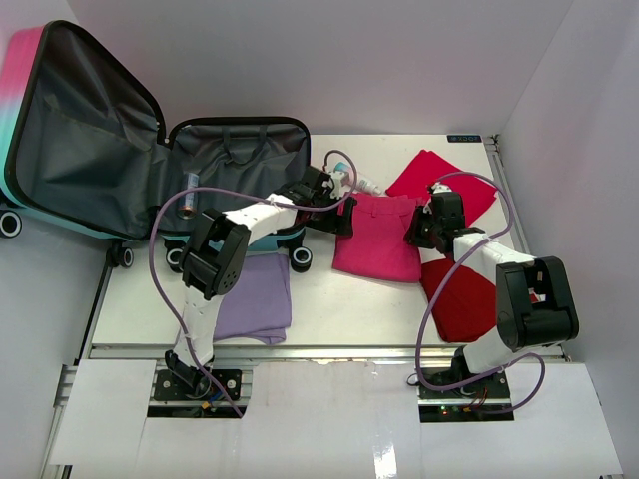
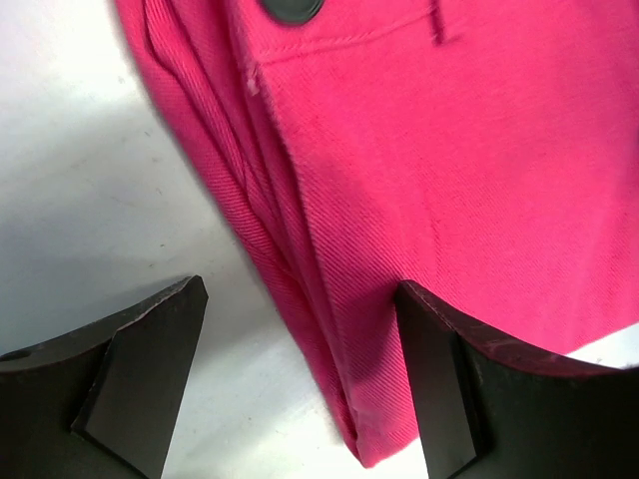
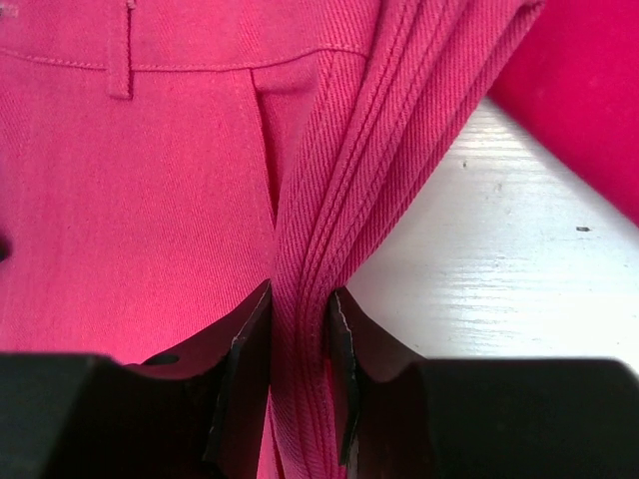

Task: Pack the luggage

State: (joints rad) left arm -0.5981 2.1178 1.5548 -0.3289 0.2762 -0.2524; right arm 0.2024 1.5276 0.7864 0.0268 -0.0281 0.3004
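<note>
Luggage [image 1: 90, 140]: hard shell, pink-to-teal, dark grey lining, open at the far-left of the table [image 1: 349, 299]. Pink twill garment [image 1: 379, 239]: diagonal-ribbed, folded, centre. Right gripper [image 3: 295, 369] clenched on its layered fold; left gripper [image 2: 300, 369] spread wide, straddling the opposite edge.

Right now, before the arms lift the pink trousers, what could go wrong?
Only the right gripper pinches a fold of the pink trousers; the left gripper stands open astride the other edge, so a lift now would likely leave them hanging one-sided and unfolding.
The bottle lies close beside the left gripper and could get knocked.
The luggage wall stands between trousers and compartment; a low drag may snag there.
</note>
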